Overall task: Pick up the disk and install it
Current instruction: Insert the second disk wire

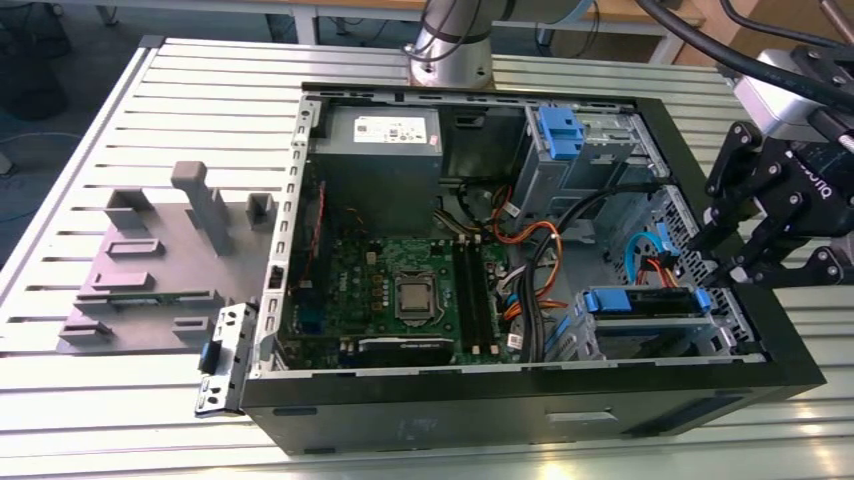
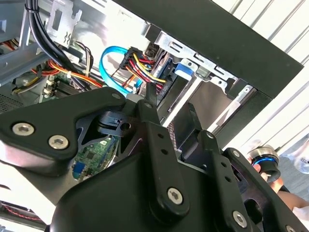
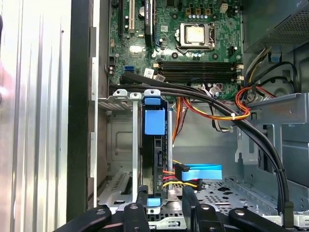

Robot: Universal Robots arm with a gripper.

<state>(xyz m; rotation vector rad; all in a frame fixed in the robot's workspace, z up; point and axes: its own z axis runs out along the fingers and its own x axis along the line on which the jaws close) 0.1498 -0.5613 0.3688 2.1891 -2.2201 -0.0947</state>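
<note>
The disk (image 3: 155,159) stands edge-on in the grey drive bay (image 3: 116,145) at the case's corner. Its blue carrier tab (image 3: 154,121) shows at one end. In the exterior view the disk (image 1: 641,302) lies in the bay at the lower right of the open computer case (image 1: 747,360). My gripper (image 1: 747,272) hovers over the case's right wall, just above that bay. In the first wrist view my gripper (image 3: 164,191) is open, its fingers (image 3: 142,198) standing on either side of the disk's near end without gripping it. My gripper (image 2: 171,104) holds nothing.
A blue data cable (image 3: 205,171) and red-yellow power wires (image 3: 169,181) hang beside the disk. Black cable bundles (image 3: 231,116) cross the case. A second bay with a blue bracket (image 1: 558,130) and the power supply (image 1: 378,140) sit at the back. A grey fixture (image 1: 160,260) lies on the slatted table.
</note>
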